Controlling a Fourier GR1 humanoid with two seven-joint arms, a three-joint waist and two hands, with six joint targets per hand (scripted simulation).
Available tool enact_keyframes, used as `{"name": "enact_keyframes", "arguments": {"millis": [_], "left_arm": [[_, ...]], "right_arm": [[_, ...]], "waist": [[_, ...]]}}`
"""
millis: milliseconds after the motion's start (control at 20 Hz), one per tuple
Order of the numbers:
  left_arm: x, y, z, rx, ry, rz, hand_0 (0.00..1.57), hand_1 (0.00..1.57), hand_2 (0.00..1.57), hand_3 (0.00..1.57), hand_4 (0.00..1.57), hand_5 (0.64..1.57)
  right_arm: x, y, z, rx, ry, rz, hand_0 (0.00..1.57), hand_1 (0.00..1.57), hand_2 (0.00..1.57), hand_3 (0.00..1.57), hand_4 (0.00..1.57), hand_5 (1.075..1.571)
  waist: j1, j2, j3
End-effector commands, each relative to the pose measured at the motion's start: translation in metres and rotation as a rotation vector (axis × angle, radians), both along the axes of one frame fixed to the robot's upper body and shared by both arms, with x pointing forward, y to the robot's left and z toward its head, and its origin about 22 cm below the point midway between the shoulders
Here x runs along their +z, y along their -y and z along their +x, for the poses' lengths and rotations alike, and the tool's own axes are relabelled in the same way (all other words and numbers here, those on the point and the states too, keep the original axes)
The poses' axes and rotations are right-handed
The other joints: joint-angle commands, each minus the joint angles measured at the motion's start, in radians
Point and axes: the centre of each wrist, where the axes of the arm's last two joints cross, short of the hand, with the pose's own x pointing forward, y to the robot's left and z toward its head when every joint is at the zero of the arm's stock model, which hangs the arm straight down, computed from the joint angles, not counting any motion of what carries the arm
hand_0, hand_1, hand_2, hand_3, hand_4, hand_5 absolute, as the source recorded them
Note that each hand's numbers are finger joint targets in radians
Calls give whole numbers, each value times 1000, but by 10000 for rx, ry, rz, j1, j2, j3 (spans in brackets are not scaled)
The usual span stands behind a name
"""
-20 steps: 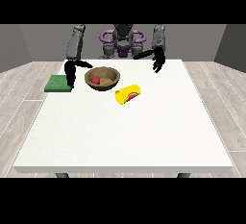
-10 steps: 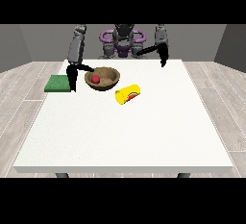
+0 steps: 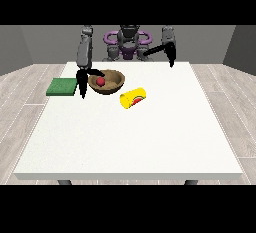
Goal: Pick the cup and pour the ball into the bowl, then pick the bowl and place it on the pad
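Judging by the red ball (image 3: 100, 81) already lying in the bowl (image 3: 107, 82) and the yellow cup (image 3: 134, 98) tipped on the bench (image 3: 130, 142), pouring looks done, while the hand at the view's left (image 3: 83, 81) straddles the bowl's rim, grasp unclear, the hand at the view's right (image 3: 171, 57) hangs with fingers I cannot tell, and the green pad (image 3: 62, 86) near the far-left corner awaits the bowl.

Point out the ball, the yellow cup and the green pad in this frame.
ball (image 3: 100, 81): front view, on its red top, inside the bowl.
yellow cup (image 3: 133, 97): front view, on its side wall as it lies tipped over.
green pad (image 3: 62, 86): front view, on the middle of its flat top.
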Motion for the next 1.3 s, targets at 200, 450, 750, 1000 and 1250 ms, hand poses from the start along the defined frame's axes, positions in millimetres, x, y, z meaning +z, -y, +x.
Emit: {"name": "enact_keyframes", "arguments": {"millis": [200,450,750,1000,1250], "left_arm": [[-15,-8,-8,59,-225,-55,0,0,0,0,0,1564],[5,-17,-1,-228,-152,-147,0,0,0,0,0,1567],[-9,-49,5,265,-576,-425,0,0,0,0,0,1569],[-21,-94,3,1166,-1037,-364,0,0,0,0,0,1570],[-41,-98,-1,1617,-1721,-543,0,0,0,0,0,1571]], "right_arm": [[-4,-50,13,111,-558,715,0,0,0,0,381,1551],[-33,-31,-13,-644,-2992,-1017,1570,1570,1571,823,656,1570],[-14,-43,5,-540,-3507,-2049,1571,1571,1571,1571,1034,1551],[-5,-55,12,-456,-4097,-2331,1571,1571,1571,1571,1019,1554],[31,-41,35,197,-4780,-2238,1571,1571,1571,1571,1046,1553]], "waist": [[179,-13,180],[433,-95,176],[-25,-346,161],[-553,-1197,169],[-1132,-1783,172]]}}
